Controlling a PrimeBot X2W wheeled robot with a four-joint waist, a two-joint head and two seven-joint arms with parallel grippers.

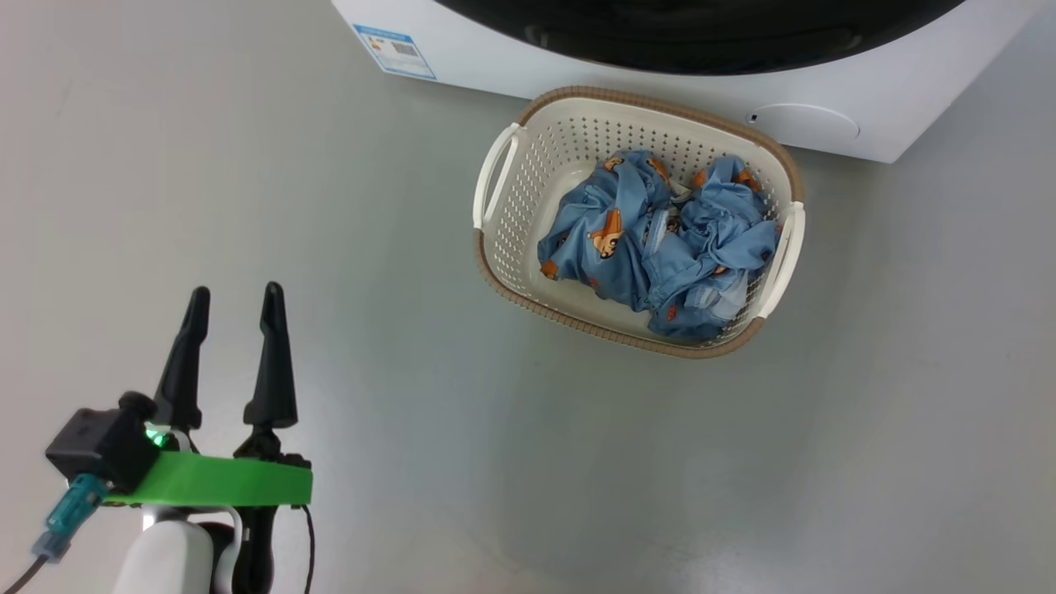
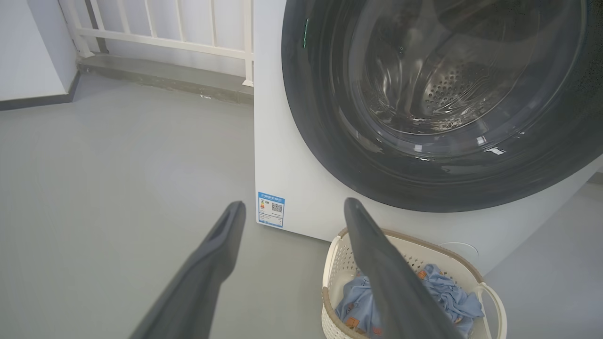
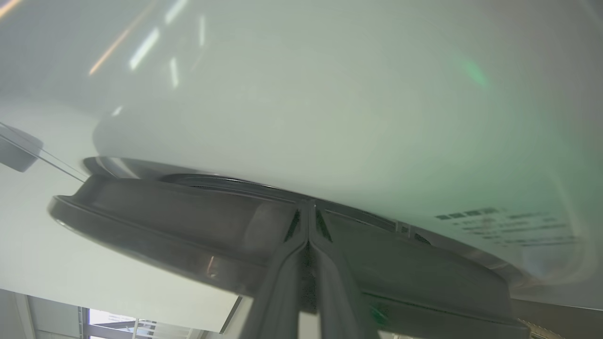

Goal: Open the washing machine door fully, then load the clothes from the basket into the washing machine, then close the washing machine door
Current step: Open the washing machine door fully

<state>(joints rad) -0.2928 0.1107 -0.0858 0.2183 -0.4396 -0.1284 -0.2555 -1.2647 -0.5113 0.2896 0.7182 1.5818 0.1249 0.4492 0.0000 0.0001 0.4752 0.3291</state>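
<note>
The washing machine (image 1: 825, 74) fills the top edge of the head view, with its glossy black door (image 1: 701, 33) lying against the front. Below it stands the basket (image 1: 577, 322), holding the crumpled blue clothes (image 1: 652, 239). My left gripper (image 1: 237, 293) hovers open and empty over the floor, left of the basket. Its wrist view looks between the open gripper (image 2: 292, 205) at the door (image 2: 330, 117), basket (image 2: 339, 263) and clothes (image 2: 447, 296). My right gripper (image 3: 308, 205) is shut, its tips at the seam where the door's grey rim (image 3: 188, 226) meets the white machine front (image 3: 306, 94).
A blue sticker (image 2: 271, 209) marks the machine's lower left corner and a round service cap (image 1: 804, 124) its lower right. A white railing (image 2: 165, 37) on a low ledge stands behind the machine's left side. Grey floor (image 1: 495, 462) spreads before the basket.
</note>
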